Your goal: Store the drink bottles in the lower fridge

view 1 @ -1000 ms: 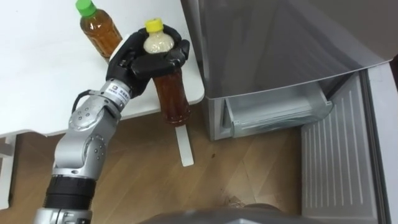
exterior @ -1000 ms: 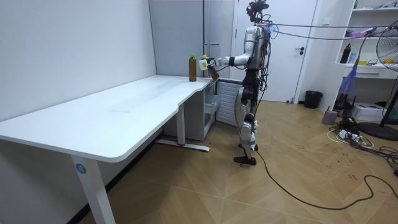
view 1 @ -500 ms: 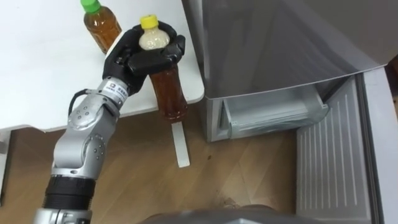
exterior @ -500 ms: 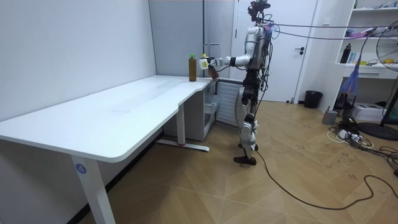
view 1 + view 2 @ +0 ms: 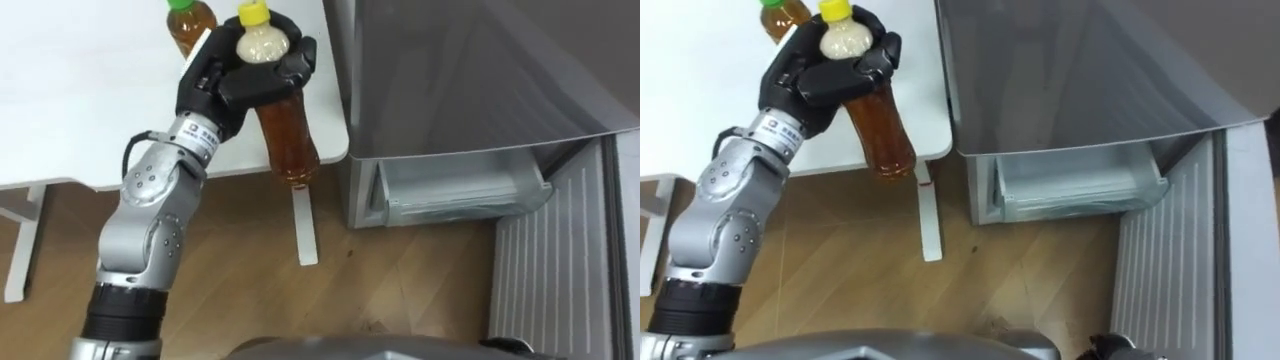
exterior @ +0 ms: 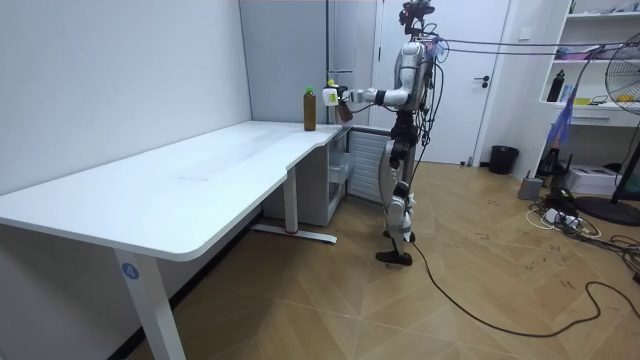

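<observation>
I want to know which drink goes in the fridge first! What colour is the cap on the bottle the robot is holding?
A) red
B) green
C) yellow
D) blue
C: the bottle that the left hand has its fingers curled round has a yellow cap; the green-capped bottle stands on the table.

An office-like room — long white desk, grey fridge, wall shelves, standing fan, wood floor.

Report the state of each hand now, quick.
Left hand: closed on the yellow-capped bottle.
Right hand: cannot be told.
</observation>
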Robot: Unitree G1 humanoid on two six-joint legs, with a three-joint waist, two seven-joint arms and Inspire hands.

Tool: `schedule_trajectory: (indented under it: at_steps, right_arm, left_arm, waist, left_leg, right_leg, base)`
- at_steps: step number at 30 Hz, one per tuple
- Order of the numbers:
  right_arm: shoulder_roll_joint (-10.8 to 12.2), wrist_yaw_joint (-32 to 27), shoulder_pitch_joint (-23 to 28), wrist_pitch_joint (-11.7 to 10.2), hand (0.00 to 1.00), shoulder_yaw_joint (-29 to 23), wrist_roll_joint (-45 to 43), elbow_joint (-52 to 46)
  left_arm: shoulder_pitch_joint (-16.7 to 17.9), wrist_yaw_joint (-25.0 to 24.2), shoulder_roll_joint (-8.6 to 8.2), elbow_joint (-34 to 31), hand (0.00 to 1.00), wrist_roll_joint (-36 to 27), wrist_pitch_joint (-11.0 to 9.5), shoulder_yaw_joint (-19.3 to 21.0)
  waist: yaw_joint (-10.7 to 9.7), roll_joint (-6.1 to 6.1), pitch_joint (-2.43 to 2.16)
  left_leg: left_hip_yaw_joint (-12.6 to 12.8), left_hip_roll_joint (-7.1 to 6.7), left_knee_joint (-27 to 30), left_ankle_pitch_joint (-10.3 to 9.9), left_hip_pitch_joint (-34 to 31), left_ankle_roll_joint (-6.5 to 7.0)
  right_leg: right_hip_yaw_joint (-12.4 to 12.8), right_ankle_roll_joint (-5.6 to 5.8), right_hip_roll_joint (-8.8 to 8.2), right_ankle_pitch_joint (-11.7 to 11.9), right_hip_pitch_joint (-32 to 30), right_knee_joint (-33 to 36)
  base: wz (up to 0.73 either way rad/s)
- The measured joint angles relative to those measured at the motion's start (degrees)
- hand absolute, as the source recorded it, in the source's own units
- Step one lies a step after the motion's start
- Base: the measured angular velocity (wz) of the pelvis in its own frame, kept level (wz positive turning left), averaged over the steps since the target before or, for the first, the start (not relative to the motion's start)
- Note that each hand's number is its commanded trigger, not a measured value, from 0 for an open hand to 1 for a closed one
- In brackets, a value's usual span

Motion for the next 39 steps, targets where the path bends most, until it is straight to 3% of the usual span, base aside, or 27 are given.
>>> schedule_trajectory:
  at_steps: [4, 8, 13, 18, 22, 30, 39]
  right_arm:
    - [0.0, -1.6, -0.7, -1.3, 0.00, 1.8, 0.3, -2.7]
    - [0.4, -1.5, -1.2, -2.1, 0.00, 2.2, 0.6, -6.8]
    - [2.8, 1.3, -1.7, -5.8, 0.00, 4.5, 6.8, -12.0]
    - [3.7, 5.6, -1.8, -5.9, 0.00, 6.3, 6.7, -16.3]
    - [3.5, 9.3, -1.3, -5.9, 0.00, 8.9, 5.1, -23.5]
    - [3.4, 18.9, -1.1, -5.7, 0.00, 13.4, 4.4, -34.5]
    - [2.0, 31.1, -0.9, -4.5, 0.00, 13.4, 7.3, -45.9]
  left_arm:
    - [3.9, -0.2, -0.39, 0.0, 1.00, -0.1, -0.5, -1.9]
    - [5.2, -1.3, -0.36, 0.0, 1.00, -0.1, -0.5, -2.8]
    - [6.2, -1.8, -0.20, 0.0, 1.00, -0.1, -0.6, -3.5]
    - [6.7, -3.1, 0.07, 0.0, 1.00, 0.2, -0.6, -3.6]
    - [8.5, -3.8, 1.02, 0.0, 1.00, 0.1, -0.6, -3.8]
    - [9.8, -5.2, 1.12, 0.0, 1.00, 0.0, -1.1, -5.2]
    - [10.3, -8.2, 1.32, 0.0, 1.00, 0.0, -1.3, -6.1]
  waist:
    - [0.0, -0.31, 0.19]
    - [0.0, -0.86, 0.41]
    - [0.2, -1.13, 0.29]
    - [1.6, -1.13, 0.28]
    - [1.1, -1.21, 0.25]
    - [1.5, -1.97, 0.41]
    - [2.4, -2.08, 0.37]
  left_leg:
    - [-0.2, -0.06, 0.0, 0.0, -0.3, 0.00]
    - [-0.7, -0.13, 0.5, 0.0, -1.4, 0.00]
    - [-1.1, -0.13, 0.5, 0.0, -1.4, -0.01]
    - [-1.5, -0.18, 0.5, 0.0, -1.5, -0.01]
    - [-1.9, -0.20, 0.6, 0.0, -1.7, -0.01]
    - [-2.7, -0.27, 1.6, 0.0, -1.9, -0.03]
    - [-3.8, -0.69, 2.8, 0.0, -3.6, 0.01]
  right_leg:
    - [-1.4, 0.01, -0.23, 0.0, -0.1, 0.0]
    - [-2.2, 0.01, -0.35, 0.0, -0.8, 0.0]
    - [-3.1, 0.01, -0.44, 0.0, -0.1, -0.2]
    - [-3.8, 0.03, -0.53, 0.0, -0.1, -0.1]
    - [-5.8, 0.03, -0.74, 0.0, 0.1, 0.0]
    - [-6.8, 0.03, -0.88, 0.0, 0.8, 0.0]
    - [-7.7, 0.12, -1.12, -0.1, 0.0, 0.3]
  base:
    - [0.03]
    - [0.10]
    - [0.04]
    - [0.03]
    - [0.06]
    - [0.07]
    - [0.07]
